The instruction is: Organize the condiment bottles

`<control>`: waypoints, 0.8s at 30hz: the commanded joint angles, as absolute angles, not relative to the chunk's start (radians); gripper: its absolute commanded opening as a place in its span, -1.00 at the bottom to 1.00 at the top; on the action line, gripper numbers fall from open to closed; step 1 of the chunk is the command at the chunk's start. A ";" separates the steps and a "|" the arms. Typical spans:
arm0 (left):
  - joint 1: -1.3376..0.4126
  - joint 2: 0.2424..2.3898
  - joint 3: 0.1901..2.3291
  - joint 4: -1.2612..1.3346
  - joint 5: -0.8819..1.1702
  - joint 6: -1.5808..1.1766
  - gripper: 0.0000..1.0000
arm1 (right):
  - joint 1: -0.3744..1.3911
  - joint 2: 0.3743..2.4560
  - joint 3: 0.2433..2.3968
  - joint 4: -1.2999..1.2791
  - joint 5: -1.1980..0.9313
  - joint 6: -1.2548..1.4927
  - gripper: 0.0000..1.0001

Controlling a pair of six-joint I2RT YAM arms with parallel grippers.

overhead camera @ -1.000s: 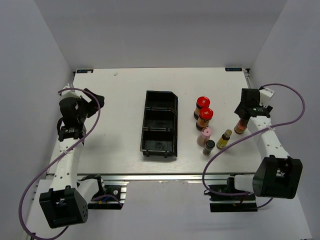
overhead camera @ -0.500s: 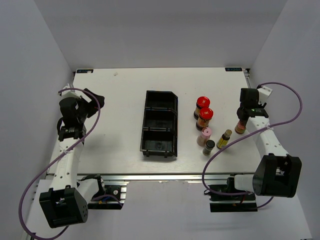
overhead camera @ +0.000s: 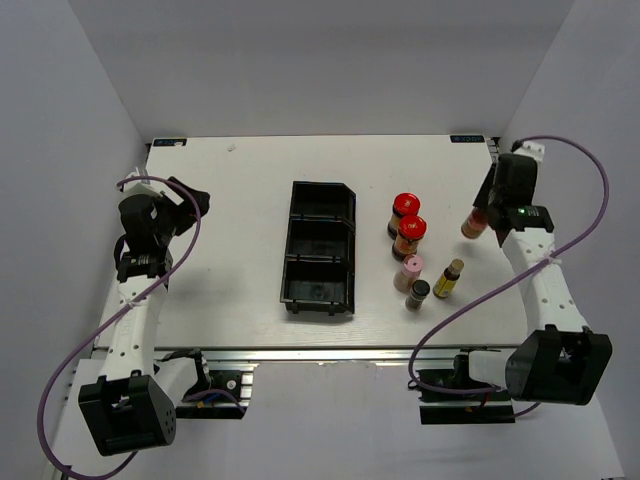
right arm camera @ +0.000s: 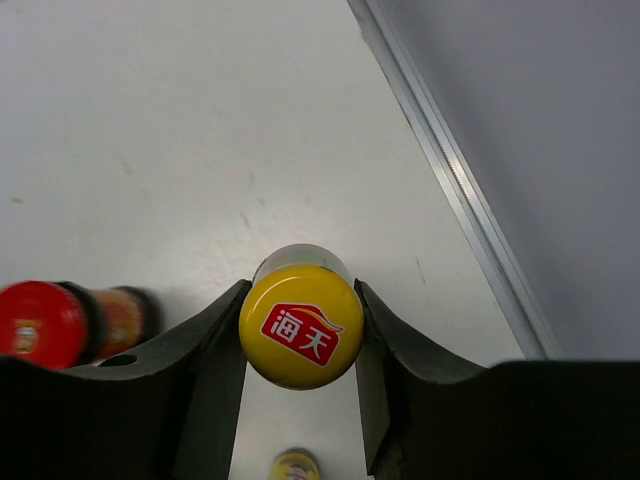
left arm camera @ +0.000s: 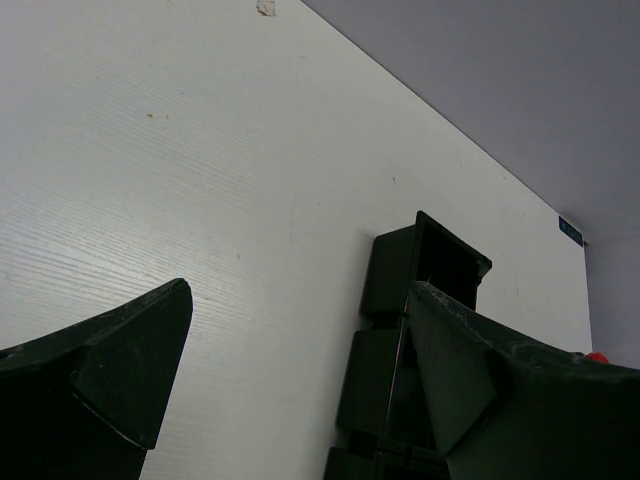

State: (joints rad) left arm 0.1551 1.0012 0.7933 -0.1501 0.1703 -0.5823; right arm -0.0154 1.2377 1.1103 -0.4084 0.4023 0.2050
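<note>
Bottle update: slim brown yellow-capped bottle (right arm camera: 300, 332) is now pinched at the cap between the right gripper (overhead camera: 484, 212) fingers, claw closed on it. A second ago it stood near the right edge of the table (overhead camera: 230, 220) with the claw over it. Now it sits further toward the far right corner, tilted and apparently off the surface. I read that as pick done, carry next, probably to the black bin (overhead camera: 320, 248) mid-table.

The rest hasn't moved and stays clustered between the bin and the right edge:
- two red-lidded jars (overhead camera: 405, 208)
- pink-capped bottle (overhead camera: 411, 268)
- black-capped bottle (overhead camera: 418, 292)
- second slim brown bottle (overhead camera: 449, 277)

Nothing visible in the bin yet. Left gripper (left arm camera: 300, 300) is parked by the left edge as before, jaws spread, empty.
</note>
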 commanded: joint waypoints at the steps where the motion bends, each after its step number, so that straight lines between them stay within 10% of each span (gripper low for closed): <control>1: 0.155 0.983 0.804 -0.156 0.161 -0.587 0.96 | -0.002 1.187 1.287 -0.230 0.252 0.117 -0.92; 24: 0.155 0.986 0.758 -0.120 0.295 -0.675 0.96 | 0.647 1.715 1.845 -0.138 0.115 -0.120 -0.95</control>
State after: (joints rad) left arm 0.1551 0.9878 0.7681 -0.1455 0.2314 -0.6571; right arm 0.6224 1.6966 1.7393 -0.3107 0.1368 -0.0868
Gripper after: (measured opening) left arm 0.980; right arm 0.463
